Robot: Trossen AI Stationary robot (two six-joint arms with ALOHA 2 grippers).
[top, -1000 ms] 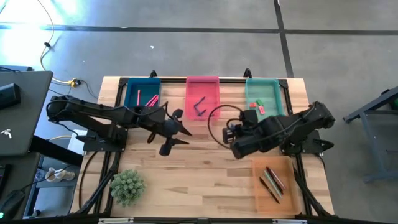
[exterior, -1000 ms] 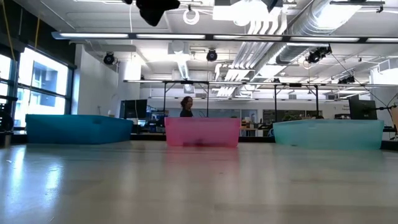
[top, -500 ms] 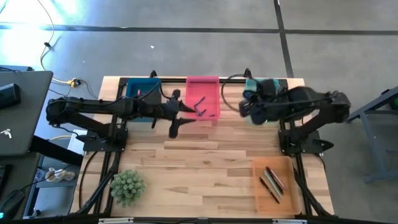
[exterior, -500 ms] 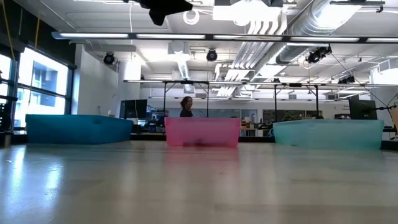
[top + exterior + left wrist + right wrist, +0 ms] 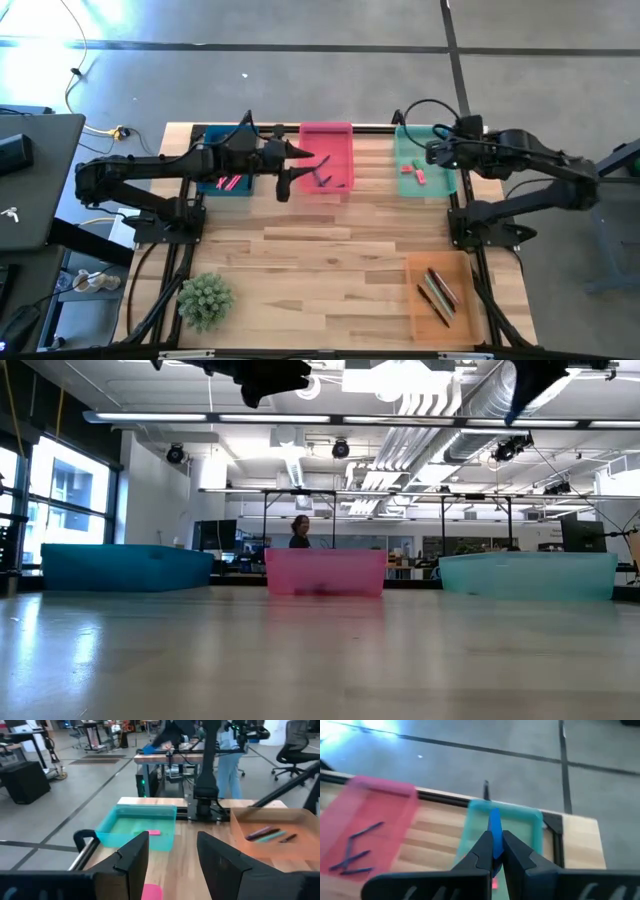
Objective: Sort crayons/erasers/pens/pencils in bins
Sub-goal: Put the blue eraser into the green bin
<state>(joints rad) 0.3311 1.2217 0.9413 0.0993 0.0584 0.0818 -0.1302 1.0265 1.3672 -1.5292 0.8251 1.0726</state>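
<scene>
My right gripper (image 5: pixel 432 153) hovers over the teal bin (image 5: pixel 420 185), shut on a blue eraser (image 5: pixel 494 832). Two red-pink erasers (image 5: pixel 412 172) lie inside that bin. My left gripper (image 5: pixel 295 168) is open and holds nothing. It hangs high above the left edge of the pink bin (image 5: pixel 327 138), which holds dark sticks (image 5: pixel 322 178). The dark blue bin (image 5: pixel 228 160) contains pink sticks. The orange bin (image 5: pixel 440 295) holds several sticks and sits near the table's right near corner. In the low view both grippers show only at the top edge. My right gripper pinches the blue eraser (image 5: pixel 494 827) between its two fingers (image 5: pixel 482 851). The eraser's free end sticks out past the fingertips. It is lifted clear, above the teal bin.
A small green plant (image 5: pixel 205 298) stands near the table's left near corner. The three far bins line the far edge, as the low view shows with the pink bin (image 5: pixel 325 572) in the middle. Bare wood (image 5: pixel 320 260) fills the table's centre.
My right gripper has swung from the table's middle toward the far right and now sits over the teal bin. My left gripper has moved from the middle toward the far edge, ending above the pink bin's left edge.
</scene>
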